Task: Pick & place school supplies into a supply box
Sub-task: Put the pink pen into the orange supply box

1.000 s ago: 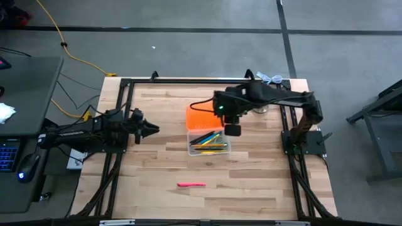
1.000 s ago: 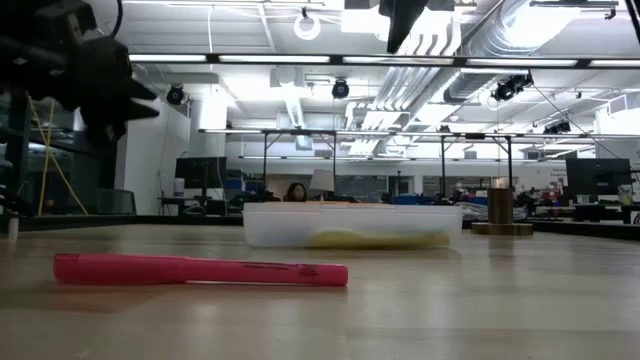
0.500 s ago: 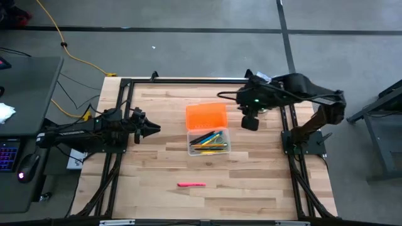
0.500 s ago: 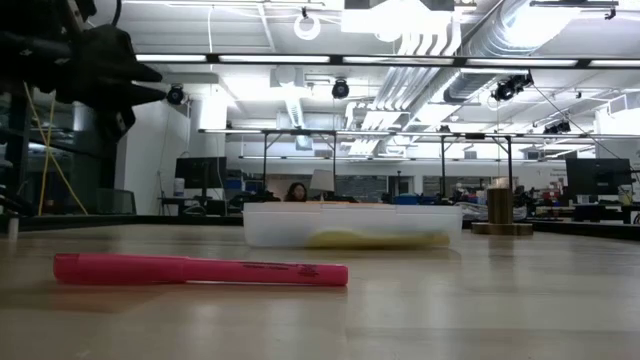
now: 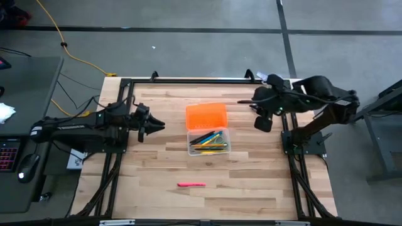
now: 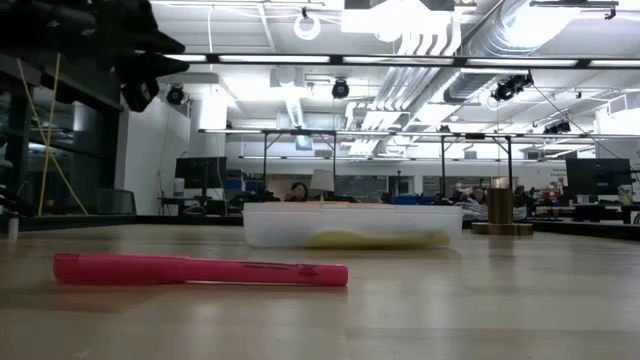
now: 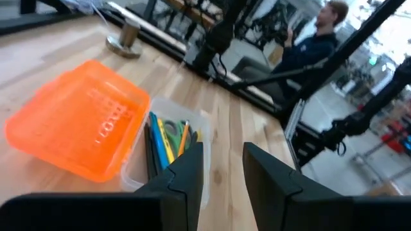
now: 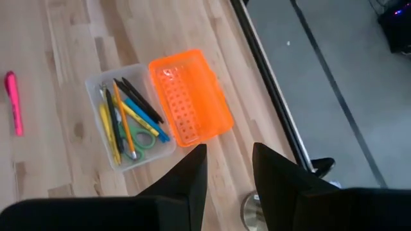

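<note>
The supply box stands open mid-table: a clear tray (image 5: 209,142) holding several pens, pencils and green-handled scissors (image 8: 142,138), with its orange lid (image 5: 206,117) flat beside it on the far side. A pink marker (image 5: 190,184) lies alone on the wood near the front edge, also plain in the low view (image 6: 200,270). My left gripper (image 5: 157,124) hovers left of the box, pointing at it, open and empty (image 7: 223,154). My right gripper (image 5: 264,122) hangs high by the right edge, open and empty (image 8: 230,151).
A silver bell-shaped metal object (image 7: 126,38) stands at the far right of the table, just below my right gripper (image 8: 253,208). A black frame (image 5: 188,80) rims the table. A person (image 7: 321,32) sits beyond the right side.
My right gripper has drawn away from above the box toward the table's right edge, rising and turning as it went. My left gripper has risen a little beside the box, staying open. The box and the pink marker have kept their places.
</note>
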